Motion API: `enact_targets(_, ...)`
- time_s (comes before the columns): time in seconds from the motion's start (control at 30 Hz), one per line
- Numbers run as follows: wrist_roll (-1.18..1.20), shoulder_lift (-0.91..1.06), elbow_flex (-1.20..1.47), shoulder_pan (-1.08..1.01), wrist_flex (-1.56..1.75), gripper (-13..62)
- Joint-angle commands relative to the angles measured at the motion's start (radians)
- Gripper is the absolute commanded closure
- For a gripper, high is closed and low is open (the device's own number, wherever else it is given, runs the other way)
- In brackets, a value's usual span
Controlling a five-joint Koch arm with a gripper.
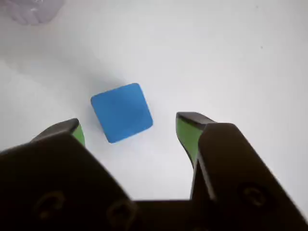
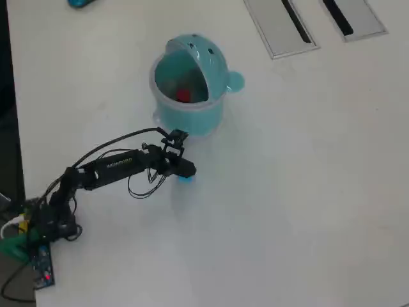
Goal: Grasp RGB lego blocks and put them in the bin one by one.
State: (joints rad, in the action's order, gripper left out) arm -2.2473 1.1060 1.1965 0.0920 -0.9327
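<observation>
I see my arm (image 2: 121,165) stretched low toward the bin (image 2: 192,80), gripper (image 1: 130,129) spread wide over the blue cube (image 1: 121,112), green fingertips (image 1: 186,129) flanking, not touching.

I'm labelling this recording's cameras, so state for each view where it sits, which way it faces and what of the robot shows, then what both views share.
Wrist view: rides on the arm just behind the gripper, looking down at the white table; both green-padded fingers show, spread either side of the blue block.
Overhead view: fixed above the table, looking down; the whole arm shows, reaching right below the teal bin, which holds a red block.
Shared: the blue block, gripper and table.
</observation>
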Motion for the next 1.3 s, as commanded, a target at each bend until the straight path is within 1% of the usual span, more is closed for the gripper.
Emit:
enact_targets(0.0, -0.002, 0.014, -0.023, -0.005, 0.032, 14.0)
enact_targets(0.37, -0.002, -0.02, 0.025, 0.012, 0.063, 14.1)
enact_targets(0.67, 0.0, -0.094, 0.0, 0.028, 0.117, 15.0)
enact_targets(0.77, 0.002, -0.129, -0.017, 0.028, 0.126, 17.5)
enact_targets(0.83, 0.005, -0.143, -0.017, 0.026, 0.143, 20.7)
enact_targets(1.03, 0.037, -0.149, -0.049, 0.025, 0.164, 34.8)
enact_targets(1.07, 0.044, -0.144, -0.054, 0.025, 0.164, 36.0)
enact_targets(1.27, 0.054, -0.081, -0.067, 0.028, 0.153, 37.0)
